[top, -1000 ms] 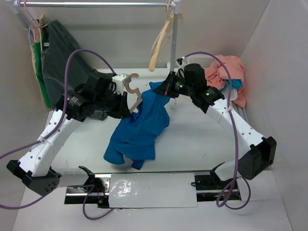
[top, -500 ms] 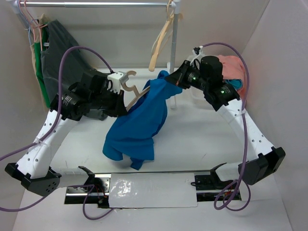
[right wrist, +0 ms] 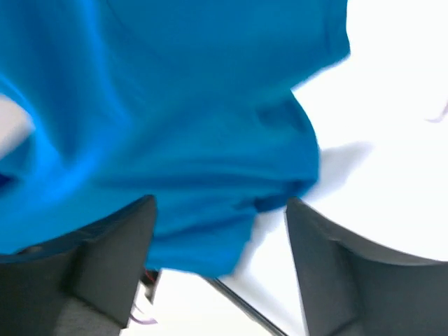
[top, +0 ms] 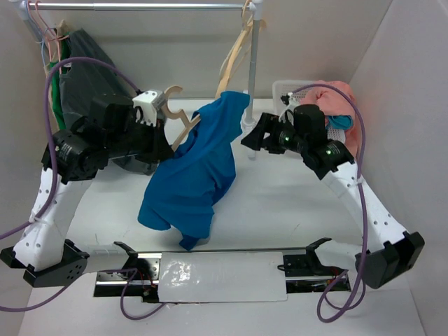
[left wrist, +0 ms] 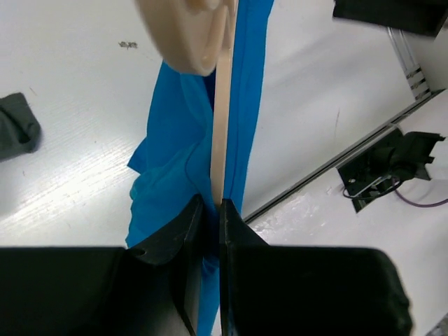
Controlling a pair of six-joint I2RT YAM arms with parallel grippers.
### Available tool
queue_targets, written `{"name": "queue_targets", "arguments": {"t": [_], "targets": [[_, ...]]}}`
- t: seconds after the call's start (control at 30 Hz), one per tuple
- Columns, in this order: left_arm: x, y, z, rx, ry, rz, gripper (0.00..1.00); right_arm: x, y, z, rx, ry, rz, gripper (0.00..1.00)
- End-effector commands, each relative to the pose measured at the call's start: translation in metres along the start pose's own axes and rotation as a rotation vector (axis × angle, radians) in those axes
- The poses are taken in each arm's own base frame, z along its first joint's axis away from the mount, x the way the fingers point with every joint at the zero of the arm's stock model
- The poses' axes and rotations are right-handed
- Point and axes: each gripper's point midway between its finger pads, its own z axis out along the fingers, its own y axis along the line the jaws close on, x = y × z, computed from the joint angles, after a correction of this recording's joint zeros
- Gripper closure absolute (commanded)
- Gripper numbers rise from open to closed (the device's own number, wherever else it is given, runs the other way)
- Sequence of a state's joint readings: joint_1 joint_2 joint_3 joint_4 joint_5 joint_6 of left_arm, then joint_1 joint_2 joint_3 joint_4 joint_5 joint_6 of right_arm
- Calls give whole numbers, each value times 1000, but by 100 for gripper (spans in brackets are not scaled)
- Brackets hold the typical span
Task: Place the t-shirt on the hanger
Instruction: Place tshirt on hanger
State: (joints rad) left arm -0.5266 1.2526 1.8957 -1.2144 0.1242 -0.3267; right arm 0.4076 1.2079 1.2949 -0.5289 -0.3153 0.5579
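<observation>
The brownish-tan hanger (top: 179,124) is raised over the table's middle, with my left gripper (top: 164,128) shut on one of its shoulder arms. The royal-blue t-shirt (top: 194,166) hangs from the hanger, its top corner near the rack pole and its lower end close to the table. In the left wrist view the hanger (left wrist: 222,119) appears edge-on as a thin tan strip pinched in my left gripper (left wrist: 213,208), blue t-shirt (left wrist: 171,147) cloth on both sides. My right gripper (top: 254,138) stands open just right of the shirt. The right wrist view shows the t-shirt (right wrist: 175,105) ahead of the open right gripper (right wrist: 220,213), nothing between its fingers.
A clothes rail (top: 140,5) runs along the back on a white pole (top: 253,63), with a pale cream hanger (top: 234,59) beside it. A dark grey shirt (top: 84,73) and thin wire hangers (top: 40,21) hang at back left. Salmon-pink cloth (top: 334,98) sits at back right.
My right gripper has opened and let go of the t-shirt's top edge, then drawn back to the right. My left arm has lifted the hanger and shirt up and slightly left.
</observation>
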Motion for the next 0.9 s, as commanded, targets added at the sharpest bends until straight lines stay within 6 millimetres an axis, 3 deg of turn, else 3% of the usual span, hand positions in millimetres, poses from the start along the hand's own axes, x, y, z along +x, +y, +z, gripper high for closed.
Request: {"name": "queue_targets", "arguments": {"t": [0.0, 0.1, 0.23, 0.27, 0.47, 0.63, 0.7, 0.73, 0.77, 0.83, 0.87], "targets": [[-25, -8, -30, 2, -111, -46, 100, 35, -15, -3, -32, 91, -114, 16], [-39, -10, -42, -5, -156, -50, 100, 71, -22, 12, -86, 197, -157, 6], [-46, -14, -52, 3, -177, -67, 100, 108, -31, 41, -45, 287, -201, 4], [-46, -15, -52, 4, -177, -79, 100, 119, -26, 49, -55, 303, -224, 4], [-41, -19, -67, 15, -172, -116, 100, 139, -29, 92, 7, 231, -236, 5], [-41, -22, -75, 23, -188, -136, 100, 145, -13, 131, -44, 134, -217, 13], [-41, -22, -78, 26, -196, -135, 100, 162, -28, 149, 17, 159, -227, 20], [-41, -22, -78, 26, -196, -135, 100, 162, -25, 157, 21, 149, -234, 25], [-41, -22, -78, 26, -196, -135, 100, 169, -38, 166, 65, 156, -227, 31], [-43, -23, -82, 30, -208, -133, 100, 162, -41, 171, 89, 124, -230, 62], [-45, -22, -84, 25, -221, -133, 100, 152, -44, 173, 123, 85, -233, 85]]}}
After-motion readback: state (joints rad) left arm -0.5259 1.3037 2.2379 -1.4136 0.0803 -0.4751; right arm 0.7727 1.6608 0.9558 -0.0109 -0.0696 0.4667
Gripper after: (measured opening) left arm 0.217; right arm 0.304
